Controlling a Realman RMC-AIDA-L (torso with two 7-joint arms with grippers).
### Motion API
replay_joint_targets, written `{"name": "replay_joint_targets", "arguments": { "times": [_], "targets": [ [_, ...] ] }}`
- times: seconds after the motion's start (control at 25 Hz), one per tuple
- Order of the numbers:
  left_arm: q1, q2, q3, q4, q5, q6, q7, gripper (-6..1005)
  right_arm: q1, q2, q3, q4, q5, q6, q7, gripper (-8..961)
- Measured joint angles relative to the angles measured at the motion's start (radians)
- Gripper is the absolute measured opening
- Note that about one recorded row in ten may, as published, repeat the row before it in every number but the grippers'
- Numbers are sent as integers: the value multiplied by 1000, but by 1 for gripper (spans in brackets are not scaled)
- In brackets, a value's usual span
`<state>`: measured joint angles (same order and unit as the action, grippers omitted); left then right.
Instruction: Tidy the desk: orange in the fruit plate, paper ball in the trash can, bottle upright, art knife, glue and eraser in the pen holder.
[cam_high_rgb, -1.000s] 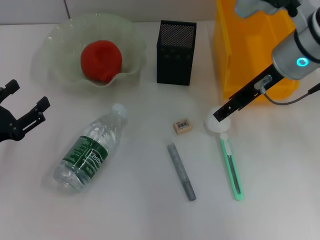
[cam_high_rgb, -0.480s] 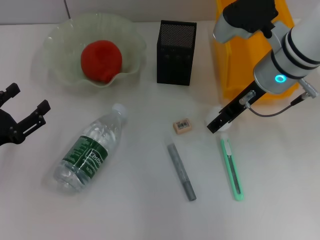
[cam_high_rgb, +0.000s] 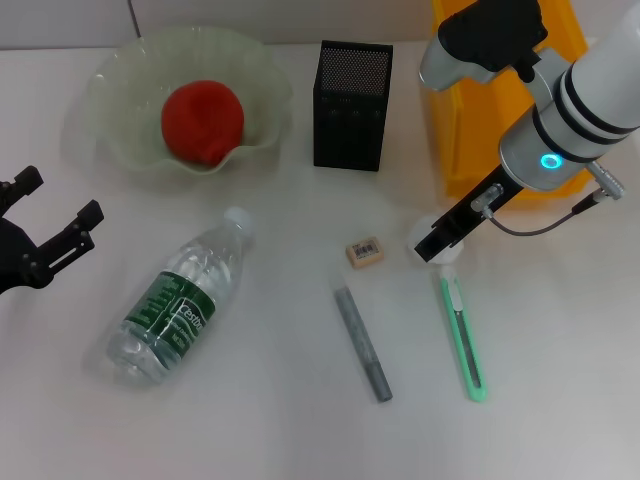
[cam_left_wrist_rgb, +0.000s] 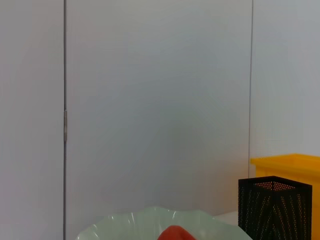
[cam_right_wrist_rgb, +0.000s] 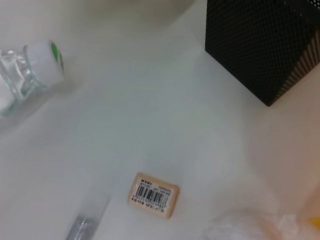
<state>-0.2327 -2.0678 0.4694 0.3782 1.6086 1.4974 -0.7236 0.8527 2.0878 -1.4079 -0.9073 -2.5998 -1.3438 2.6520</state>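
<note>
the step in hand seems to be the paper ball (cam_high_rgb: 432, 243), which must go in the trash can (cam_high_rgb: 470, 110). the right gripper (cam_high_rgb: 436, 243) is low over the counter (cam_high_rgb: 270, 400) and right on top of the ball, which lies directly under its tip and in front of the trash can; whether its fingers are closed on the ball or not, i cannot tell. the eraser (cam_high_rgb: 364, 251) is just beside the gripper toward the middle, and the art knife (cam_high_rgb: 464, 338) starts just below it. the orange (cam_high_rgb: 203, 121) is already in the fruit plate (cam_high_rgb: 120, 75). the bottle (cam_high_rgb: 178, 301) lies on its side near the left gripper (cam_high_rgb: 45, 232), which waits with fingers apart. next, i think, the ball needs a firm hold, then lifting and carrying over the trash can rim.
</note>
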Motion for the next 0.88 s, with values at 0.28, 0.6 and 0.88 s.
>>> {"name": "replay_joint_targets", "arguments": {
  "times": [0.28, 0.6, 0.88],
  "targets": [
    [-3, 0, 0, -1, 0, 0, 4, 830, -22, 0, 20, -135, 0, -103, 9, 532],
    [-7, 0, 0, -1, -1, 2, 4, 826, -60, -9, 196, -504, -47, -255, 25, 557],
    [-6, -2, 0, -10, 0, 9, 4, 823, -70, -26, 336, -547, -217, -81, 6, 598]
  ]
}}
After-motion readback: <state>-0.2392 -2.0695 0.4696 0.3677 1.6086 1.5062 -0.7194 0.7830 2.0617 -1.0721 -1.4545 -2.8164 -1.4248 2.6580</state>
